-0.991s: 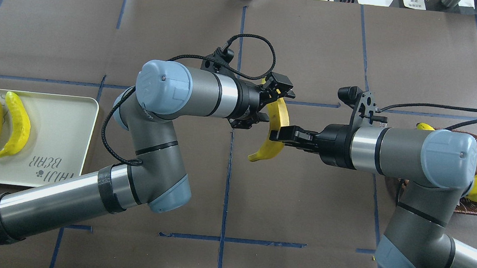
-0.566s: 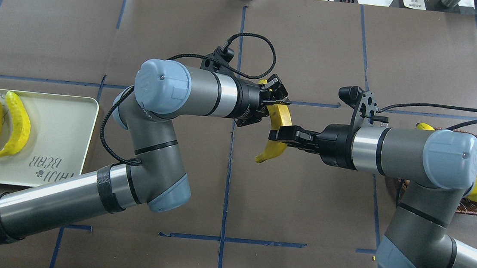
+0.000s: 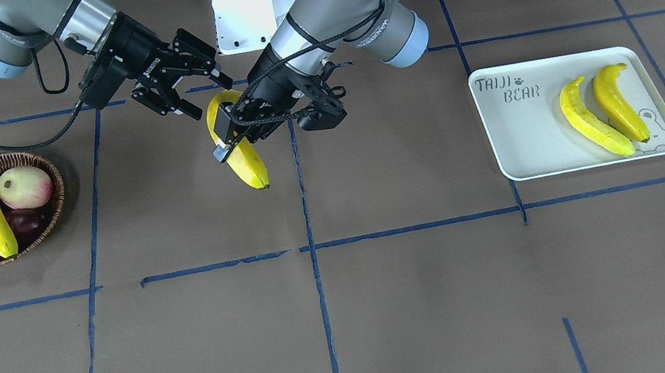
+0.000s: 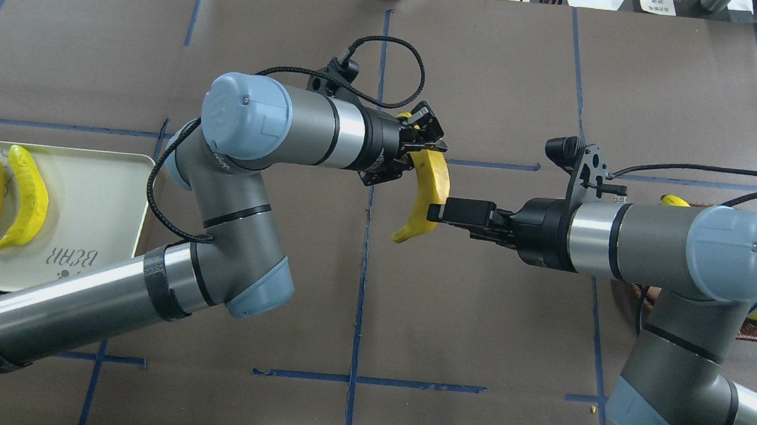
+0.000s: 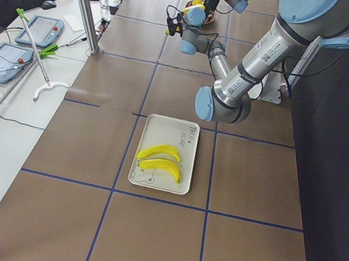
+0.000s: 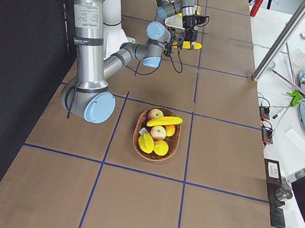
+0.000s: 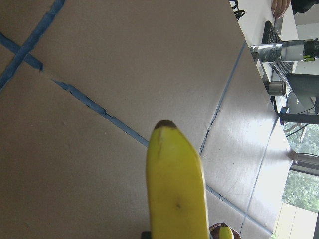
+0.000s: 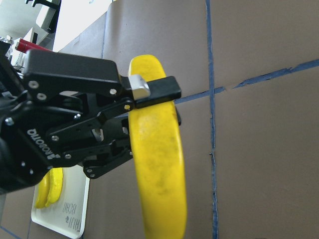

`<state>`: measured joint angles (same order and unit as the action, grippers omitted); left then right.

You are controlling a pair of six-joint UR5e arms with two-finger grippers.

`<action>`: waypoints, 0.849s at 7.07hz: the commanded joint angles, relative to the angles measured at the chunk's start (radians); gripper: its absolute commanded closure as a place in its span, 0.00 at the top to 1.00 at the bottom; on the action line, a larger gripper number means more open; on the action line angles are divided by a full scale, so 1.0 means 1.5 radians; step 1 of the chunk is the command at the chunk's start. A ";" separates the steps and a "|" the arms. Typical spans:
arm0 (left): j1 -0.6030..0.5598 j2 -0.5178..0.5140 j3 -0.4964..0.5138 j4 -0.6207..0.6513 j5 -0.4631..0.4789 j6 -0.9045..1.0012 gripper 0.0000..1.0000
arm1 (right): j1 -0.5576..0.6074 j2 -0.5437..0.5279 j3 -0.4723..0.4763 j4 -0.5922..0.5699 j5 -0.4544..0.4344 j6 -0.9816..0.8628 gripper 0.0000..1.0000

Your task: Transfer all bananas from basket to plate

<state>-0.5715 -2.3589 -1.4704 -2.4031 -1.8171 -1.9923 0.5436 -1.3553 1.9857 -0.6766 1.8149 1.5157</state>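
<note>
The left gripper (image 4: 422, 149) is shut tight on the upper end of one banana (image 4: 430, 189). This banana hangs in the air over the middle of the table (image 4: 479, 317), between the basket (image 3: 60, 183) at the right and the plate (image 4: 104, 216) at the left. The right gripper (image 4: 435, 210) has its jaws wide open just beside this banana, with no grip on it.

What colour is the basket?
The basket is brown wicker; it shows best in the front-facing view.
</note>
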 commanded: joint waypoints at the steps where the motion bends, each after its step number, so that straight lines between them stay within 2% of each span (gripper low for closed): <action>1: -0.066 0.101 -0.082 0.152 -0.077 0.122 0.00 | 0.085 -0.027 0.043 -0.085 0.097 -0.007 1.00; 2: -0.087 0.193 -0.191 0.250 -0.079 0.238 0.00 | 0.120 -0.044 0.046 -0.106 0.121 -0.010 1.00; 3: -0.118 0.285 -0.281 0.329 -0.080 0.341 0.00 | 0.139 -0.092 0.046 -0.107 0.126 -0.064 1.00; 4: -0.137 0.349 -0.312 0.359 -0.079 0.399 0.00 | 0.163 -0.147 0.043 -0.110 0.148 -0.155 1.00; 6: -0.143 0.435 -0.294 0.352 -0.067 0.472 0.00 | 0.235 -0.200 0.032 -0.110 0.221 -0.253 1.00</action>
<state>-0.7777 -1.7881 -1.9162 -1.8793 -1.9280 -1.3599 0.8361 -1.6033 2.0423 -0.8410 2.0898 1.2255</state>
